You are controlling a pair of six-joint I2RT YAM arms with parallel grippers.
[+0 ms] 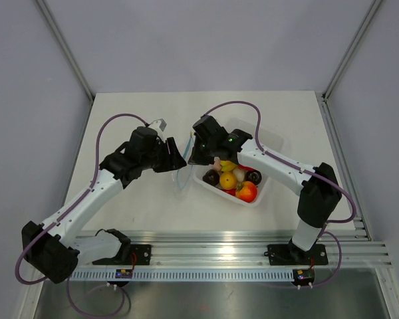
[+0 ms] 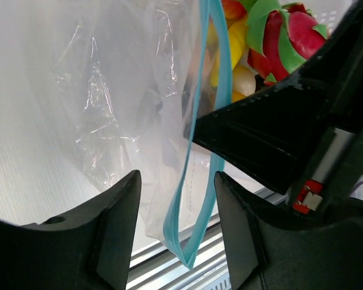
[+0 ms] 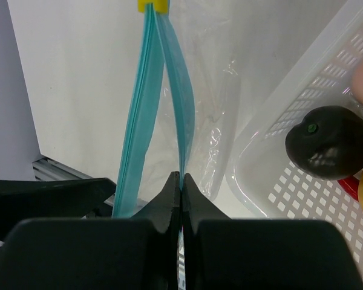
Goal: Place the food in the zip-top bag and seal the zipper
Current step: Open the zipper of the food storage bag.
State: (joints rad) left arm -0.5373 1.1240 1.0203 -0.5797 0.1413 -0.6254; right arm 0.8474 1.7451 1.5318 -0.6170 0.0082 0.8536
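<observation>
The right gripper [image 3: 181, 179] was pinched shut on one lip of the zipper [image 3: 139, 121], holding the zip-top bag [image 2: 109, 90] just beside the white tray [image 3: 290, 199]; the left gripper [image 2: 176, 181] had its jaws apart around the bag's blue edge, not closed on it; the food [image 1: 234, 178] lay in the tray.

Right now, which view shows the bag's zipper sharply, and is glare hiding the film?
Top external: even light, soft shadows, the zip-top bag barely visible. Left wrist: the zipper is sharp, but white glare streaks the film. Right wrist: zipper sharpest, only faint glints on the film.
</observation>
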